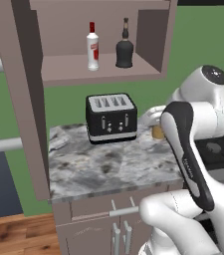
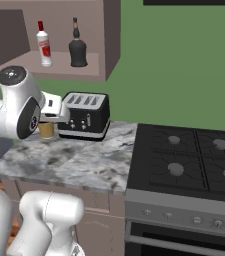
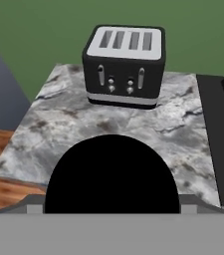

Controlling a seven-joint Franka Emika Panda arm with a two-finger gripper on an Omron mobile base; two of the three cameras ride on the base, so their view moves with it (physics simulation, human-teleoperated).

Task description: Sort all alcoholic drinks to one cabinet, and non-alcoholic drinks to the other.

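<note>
The clear bottle (image 1: pixel 92 46) wears a red label, its writing too small to read, and stands beside the black bottle (image 1: pixel 124 49) on the open cabinet (image 1: pixel 148 30) shelf. Above the counter (image 1: pixel 108 167), the tan cup (image 3: pixel 111 174) with its black top is held in the gripper (image 2: pixel 48 120), fingers spread wide around it. The toaster (image 1: pixel 111 117) stands behind.

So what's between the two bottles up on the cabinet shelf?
Nothing. In the left base view, a bare strip of shelf separates the clear bottle from the black bottle; they stand apart, not touching.
</note>
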